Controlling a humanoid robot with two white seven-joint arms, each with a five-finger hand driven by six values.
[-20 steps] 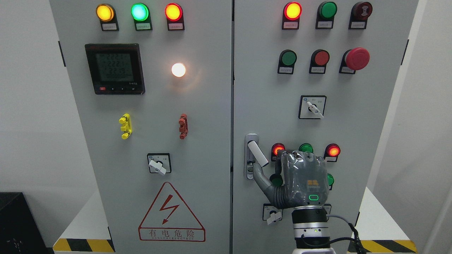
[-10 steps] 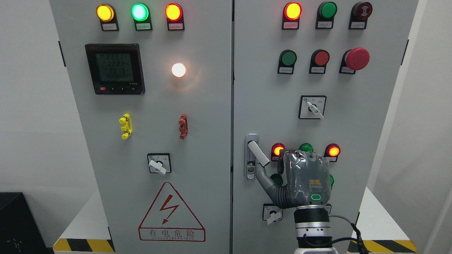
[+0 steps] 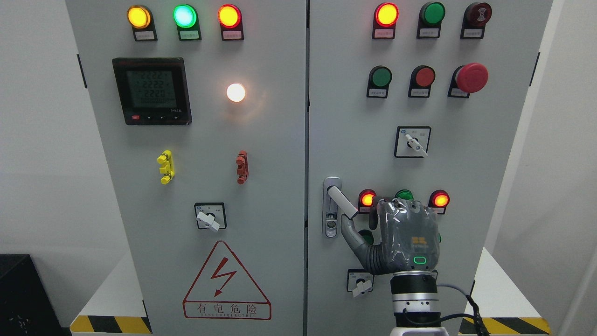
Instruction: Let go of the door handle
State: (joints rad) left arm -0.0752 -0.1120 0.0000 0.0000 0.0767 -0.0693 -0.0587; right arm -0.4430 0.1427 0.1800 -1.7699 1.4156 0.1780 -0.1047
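A grey electrical cabinet [image 3: 261, 140] with two doors fills the middle of the frame. On the right-hand door, just right of the centre seam and a little below mid-height, sits the door handle [image 3: 339, 200]: a silver backplate with a white lever that slants down to the right from its pivot. The right hand [image 3: 396, 238] rises from the bottom edge right of centre, its grey back toward the camera and a small green light glowing near the wrist. Its thumb [image 3: 350, 233] stretches up and left, the tip close under the lower end of the lever; whether the two touch cannot be told. The other fingers curl forward at the top of the palm, beside the lever's end rather than around it, and grip nothing. Behind the knuckles a row of indicator lamps shows, a lit red lamp [image 3: 367, 199] on the left and another lit red lamp [image 3: 440, 199] on the right. A rotary selector switch [image 3: 360, 282] sits low on the same door, just left of the wrist. In the upper left of the frame, a digital meter [image 3: 151, 91] is mounted on the left-hand door, and a red electrical warning triangle [image 3: 227, 282] marks that door's lower part.
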